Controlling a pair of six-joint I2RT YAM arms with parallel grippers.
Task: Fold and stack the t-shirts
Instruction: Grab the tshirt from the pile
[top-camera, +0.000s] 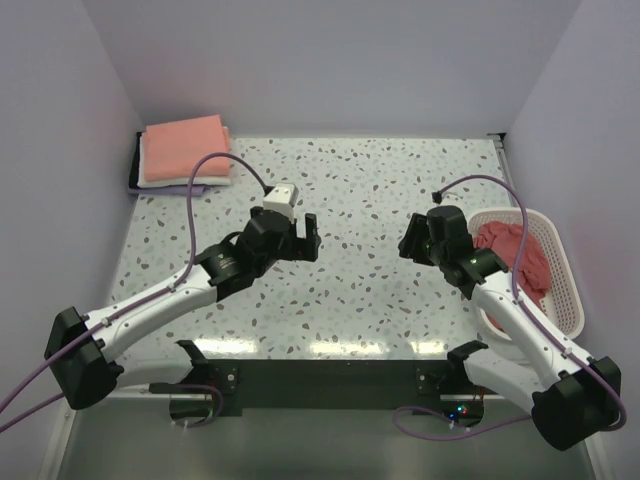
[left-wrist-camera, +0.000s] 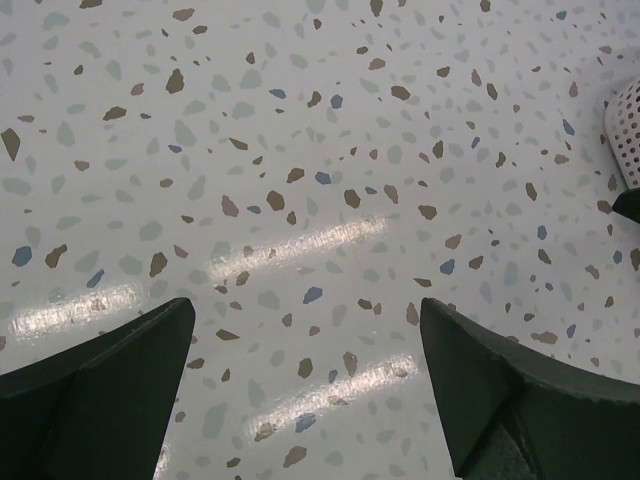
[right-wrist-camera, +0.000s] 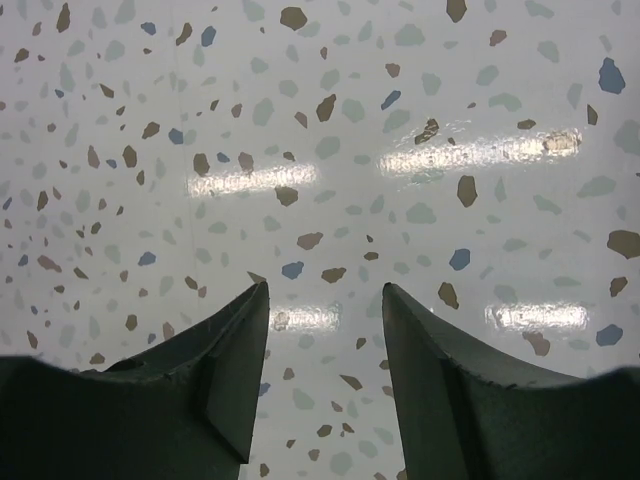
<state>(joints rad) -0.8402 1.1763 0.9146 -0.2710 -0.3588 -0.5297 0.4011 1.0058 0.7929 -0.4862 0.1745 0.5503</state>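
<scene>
Dusty-red cloth is my target: the dusty-red t-shirt (top-camera: 515, 250) lies bunched and unfolded in the white basket (top-camera: 572, 295) at the table's right edge. The folded stack (top-camera: 185, 148), salmon-pink on top, sits in the far left corner. My left gripper (left-wrist-camera: 307, 320) hangs spread wide and empty; my right gripper (right-wrist-camera: 325, 300) is parted too, with only terrazzo table (top-camera: 370, 190) beneath. I'd say I'm between shirts. Next, my right swings over the basket rim, pinches the tee and brings it to the open middle. Walls crowd both sides.

Speckled terrazzo tabletop (top-camera: 370, 200) between plain pale walls (top-camera: 320, 60), glossy light streaks (top-camera: 340, 347).
</scene>
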